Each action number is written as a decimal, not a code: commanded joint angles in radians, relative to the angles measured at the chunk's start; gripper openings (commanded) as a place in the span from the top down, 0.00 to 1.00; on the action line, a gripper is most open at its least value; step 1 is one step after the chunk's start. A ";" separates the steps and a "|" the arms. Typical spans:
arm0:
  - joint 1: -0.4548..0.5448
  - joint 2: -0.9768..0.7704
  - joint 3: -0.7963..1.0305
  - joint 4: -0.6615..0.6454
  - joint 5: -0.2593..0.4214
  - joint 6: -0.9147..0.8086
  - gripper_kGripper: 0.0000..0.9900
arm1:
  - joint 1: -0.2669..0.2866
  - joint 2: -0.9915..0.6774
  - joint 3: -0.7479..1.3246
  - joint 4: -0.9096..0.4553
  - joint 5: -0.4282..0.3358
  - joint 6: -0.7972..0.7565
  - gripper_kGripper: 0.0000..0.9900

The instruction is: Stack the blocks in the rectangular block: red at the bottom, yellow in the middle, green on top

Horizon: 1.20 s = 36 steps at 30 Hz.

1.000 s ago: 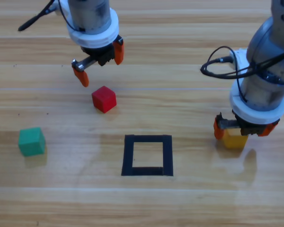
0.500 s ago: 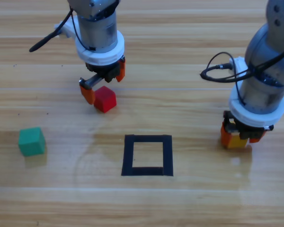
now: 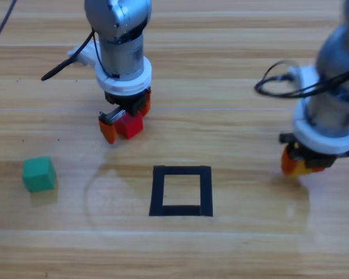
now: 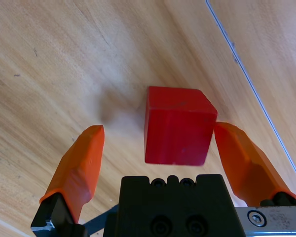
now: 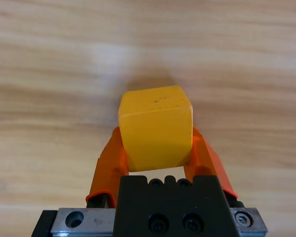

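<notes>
**Inspector:** Left arm first. Position and jaw state?

**Assistant:** The left gripper is down at the counter, beyond and slightly left of the black tape square. Its jaws are spread and straddle the red cube. In the left wrist view one jaw sits against or just beside the cube's side; the other stands clearly apart from it. Nothing is pinched yet.

**Inspector:** Right arm?

**Assistant:** The right gripper is well to the right of the square, jaws pinching the yellow cube. From above, the cube is mostly hidden under the wrist; I cannot tell whether it is clear of the counter.

**Inspector:** Third cube?

**Assistant:** The green cube rests alone at the far left edge of the scene, untouched, well apart from both arms.

**Inspector:** What governs the next move?

**Assistant:** In my judgement, the red cube's offset between the jaws. It lies nearer one jaw, so closing should nudge it before it seats. The square then lies nearer and to the right of that gripper, and red must go in first; the yellow should wait.
</notes>
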<state>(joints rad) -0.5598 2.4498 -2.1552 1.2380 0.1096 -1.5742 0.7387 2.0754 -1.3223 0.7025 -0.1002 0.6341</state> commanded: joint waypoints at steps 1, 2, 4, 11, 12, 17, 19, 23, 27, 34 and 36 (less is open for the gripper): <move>0.035 0.081 -0.012 -0.003 -0.010 -0.004 0.04 | 0.051 -0.314 0.072 -0.012 -0.007 0.010 0.82; 0.037 0.086 -0.014 -0.003 -0.011 -0.004 0.04 | 0.059 -0.328 0.074 -0.012 -0.012 0.010 0.82; 0.038 0.091 -0.017 -0.003 -0.011 -0.001 0.05 | 0.070 -0.339 0.078 -0.012 -0.018 0.007 0.82; 0.037 0.097 -0.018 -0.003 -0.013 0.013 0.22 | 0.110 -0.321 0.089 -0.012 -0.049 -0.027 0.82; 0.034 0.098 -0.021 -0.003 -0.013 0.014 0.24 | 0.117 -0.314 0.089 -0.012 -0.047 -0.027 0.82; -0.005 0.112 -0.049 -0.002 -0.027 0.042 0.38 | 0.120 -0.276 0.084 -0.012 -0.042 -0.030 0.82; -0.011 0.104 -0.054 0.003 -0.027 0.074 0.53 | 0.120 -0.261 0.084 -0.012 -0.036 -0.030 0.82; -0.011 0.038 -0.021 0.014 -0.018 0.197 0.93 | 0.120 -0.239 0.084 -0.012 -0.027 -0.030 0.82; -0.005 0.018 -0.101 0.017 -0.047 0.448 0.95 | 0.122 -0.235 0.084 -0.012 -0.013 -0.030 0.82; -0.060 -0.152 -0.028 0.032 -0.071 0.839 0.96 | 0.123 -0.227 0.084 -0.012 -0.012 -0.028 0.82; -0.103 -0.186 0.021 0.026 -0.051 0.878 0.97 | 0.123 -0.224 0.083 -0.012 -0.012 -0.024 0.82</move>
<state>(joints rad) -0.5609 2.3621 -2.2188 1.2591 0.0399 -0.7483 0.8305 1.8043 -1.2510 0.7010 -0.1177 0.6134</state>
